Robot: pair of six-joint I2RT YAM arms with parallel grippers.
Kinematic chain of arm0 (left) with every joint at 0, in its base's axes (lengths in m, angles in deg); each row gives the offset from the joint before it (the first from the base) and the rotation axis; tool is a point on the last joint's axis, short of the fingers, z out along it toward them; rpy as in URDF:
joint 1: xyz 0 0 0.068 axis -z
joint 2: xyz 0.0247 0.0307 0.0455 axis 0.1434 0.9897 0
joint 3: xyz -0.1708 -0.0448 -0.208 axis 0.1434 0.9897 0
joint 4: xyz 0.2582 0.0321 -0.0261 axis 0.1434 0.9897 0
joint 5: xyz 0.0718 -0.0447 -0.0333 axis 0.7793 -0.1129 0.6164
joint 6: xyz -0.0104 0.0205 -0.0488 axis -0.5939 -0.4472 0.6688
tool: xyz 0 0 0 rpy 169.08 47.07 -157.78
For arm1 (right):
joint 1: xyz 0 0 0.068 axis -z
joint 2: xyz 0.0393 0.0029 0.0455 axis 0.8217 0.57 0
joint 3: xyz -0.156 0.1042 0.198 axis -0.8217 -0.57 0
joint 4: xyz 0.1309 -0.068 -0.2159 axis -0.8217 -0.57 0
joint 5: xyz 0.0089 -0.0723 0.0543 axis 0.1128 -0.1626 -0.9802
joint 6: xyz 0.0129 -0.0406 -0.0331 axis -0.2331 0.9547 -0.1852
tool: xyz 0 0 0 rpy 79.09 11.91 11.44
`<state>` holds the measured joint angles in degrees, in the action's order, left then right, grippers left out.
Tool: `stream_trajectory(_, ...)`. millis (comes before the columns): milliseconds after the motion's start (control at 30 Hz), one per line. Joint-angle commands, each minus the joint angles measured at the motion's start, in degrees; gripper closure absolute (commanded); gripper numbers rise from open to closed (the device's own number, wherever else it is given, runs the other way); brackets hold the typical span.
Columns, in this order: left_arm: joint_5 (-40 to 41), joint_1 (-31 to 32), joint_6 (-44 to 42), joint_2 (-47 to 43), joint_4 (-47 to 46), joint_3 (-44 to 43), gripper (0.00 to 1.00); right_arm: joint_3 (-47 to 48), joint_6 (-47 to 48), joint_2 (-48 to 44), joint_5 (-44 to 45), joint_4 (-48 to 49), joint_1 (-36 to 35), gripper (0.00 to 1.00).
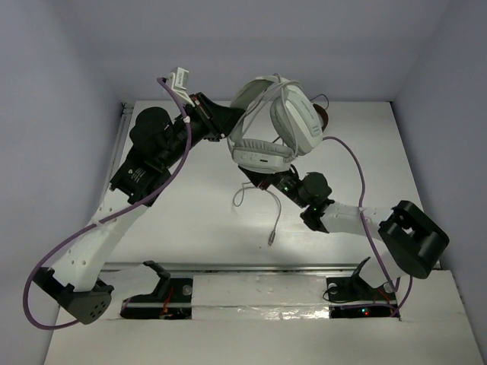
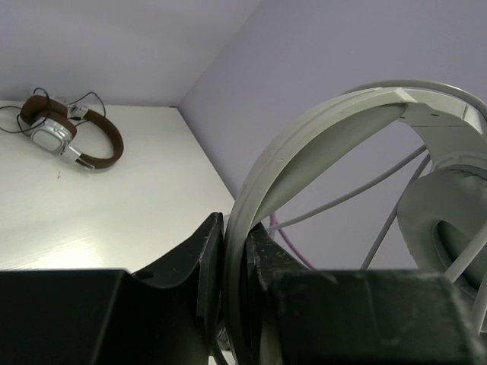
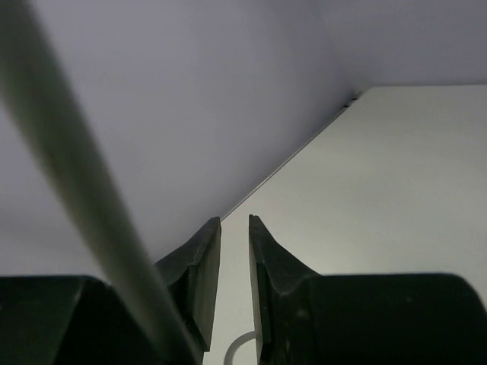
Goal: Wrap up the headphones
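The white headphones [image 1: 268,129] hang in the air above the back of the table. My left gripper [image 1: 227,122] is shut on their headband, which stands edge-on between the jaws in the left wrist view [image 2: 234,228]. Strands of the thin grey cable [image 2: 358,190] cross between the headband [image 2: 304,144] and an earcup [image 2: 445,220]. My right gripper [image 1: 255,176] is just below the earcups, jaws almost together on the cable [image 3: 242,348]. Another blurred stretch of cable [image 3: 68,167] runs past on the left. The cable's free end [image 1: 274,220] lies on the table with the plug [image 1: 270,240].
The smaller brown-and-silver headphones [image 2: 68,137] with a dark cord lie at the back of the table near the corner, partly hidden behind the white earcup in the top view [image 1: 324,118]. Purple arm cables [image 1: 346,152] loop beside both arms. Walls enclose the back and sides.
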<state>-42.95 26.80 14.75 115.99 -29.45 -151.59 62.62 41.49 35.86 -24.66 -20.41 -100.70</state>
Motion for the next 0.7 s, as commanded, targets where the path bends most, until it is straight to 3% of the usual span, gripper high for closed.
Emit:
stream_trajectory(0, 0.0, 0.4, 3.7, 0.4, -8.5, -4.9, 1.0, -1.5, -4.8, 0.3, -8.2, 12.2, -0.7, 0.73)
stream_trajectory(200, 4.7, 0.4, 3.2, 1.6, -10.2, -7.0, 1.0, -2.0, -7.7, 1.0, -11.4, 13.7, -5.6, 0.73)
stream_trajectory(467, 20.0, 0.9, -0.8, 0.5, -12.7, -6.1, 1.0, -0.9, -6.1, 1.4, -0.6, 1.3, -18.2, 0.72)
stream_trajectory(667, 32.4, 0.9, -7.4, 0.6, -12.7, -7.1, 1.0, -6.5, -12.6, 3.1, -6.9, 13.0, -22.0, 0.74)
